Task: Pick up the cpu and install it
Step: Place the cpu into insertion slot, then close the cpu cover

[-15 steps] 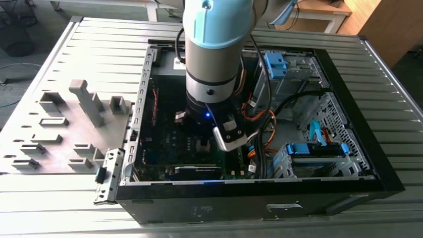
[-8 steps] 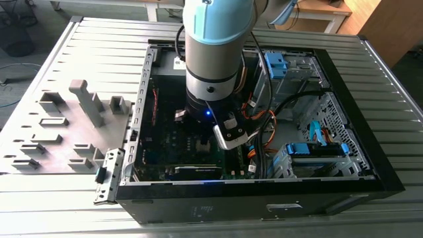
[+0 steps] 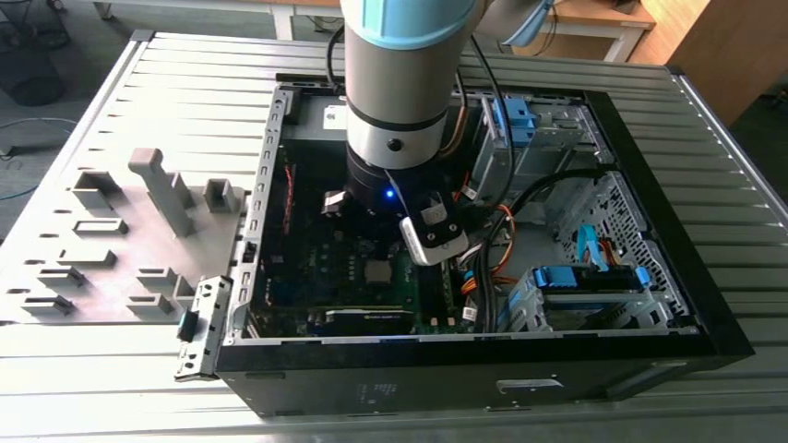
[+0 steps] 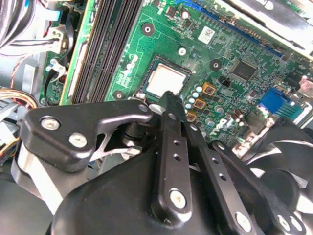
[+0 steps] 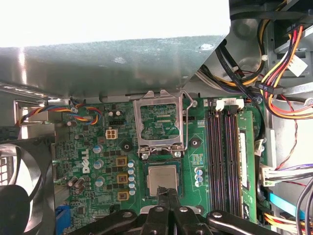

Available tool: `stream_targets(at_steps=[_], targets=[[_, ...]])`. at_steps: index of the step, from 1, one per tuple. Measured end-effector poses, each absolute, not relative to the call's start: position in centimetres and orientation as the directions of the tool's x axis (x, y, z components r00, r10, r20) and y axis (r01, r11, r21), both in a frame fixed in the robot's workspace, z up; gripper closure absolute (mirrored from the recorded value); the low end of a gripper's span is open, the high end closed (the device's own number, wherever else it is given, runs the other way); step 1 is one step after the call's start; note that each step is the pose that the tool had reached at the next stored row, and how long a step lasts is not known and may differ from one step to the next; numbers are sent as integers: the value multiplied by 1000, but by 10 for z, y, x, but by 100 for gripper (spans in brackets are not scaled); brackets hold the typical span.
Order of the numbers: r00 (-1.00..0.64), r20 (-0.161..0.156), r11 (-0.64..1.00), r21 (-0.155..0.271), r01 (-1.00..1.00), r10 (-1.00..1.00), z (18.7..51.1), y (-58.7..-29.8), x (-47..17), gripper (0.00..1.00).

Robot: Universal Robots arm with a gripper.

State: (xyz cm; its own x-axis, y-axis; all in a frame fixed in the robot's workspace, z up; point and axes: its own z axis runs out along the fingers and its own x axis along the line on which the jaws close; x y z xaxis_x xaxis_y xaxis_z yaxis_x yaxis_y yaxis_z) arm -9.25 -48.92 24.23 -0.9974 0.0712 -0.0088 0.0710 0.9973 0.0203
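Nearest the lens in both wrist views is the black, link-armed gripper (image 4: 167, 99). Its two slim fingers are drawn together with nothing between them, and their tips sit at the edge of the cpu (image 5: 162, 178), a small flat square chip with a plain silver-grey top; whether they touch it I cannot tell. The chip lies flat in its seat on the green motherboard (image 5: 88, 142), just beside the hinged silver metal retention frame (image 5: 161, 122), which is swung open with its wire lever raised. Starting from the exterior view's left, a pale grey fixture tray with upright blocks (image 3: 117, 245) sits well apart from that frame, outside the black open-sided computer case (image 3: 615, 369). Next, the grey robot arm with a light blue collar (image 3: 400, 74) stands directly over the frame. To the exterior view's right of the frame, a blue drive bracket (image 3: 589, 277) lies among orange and black cables. As I judge it, picking and seating are done. The frame is not yet closed over the chip, so clamping remains.
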Motion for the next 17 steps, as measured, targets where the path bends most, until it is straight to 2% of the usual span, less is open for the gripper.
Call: stream_targets(at_steps=[17], targets=[[-997, -9, 997, 21, 72, 72, 240, -487, -93, 89]])
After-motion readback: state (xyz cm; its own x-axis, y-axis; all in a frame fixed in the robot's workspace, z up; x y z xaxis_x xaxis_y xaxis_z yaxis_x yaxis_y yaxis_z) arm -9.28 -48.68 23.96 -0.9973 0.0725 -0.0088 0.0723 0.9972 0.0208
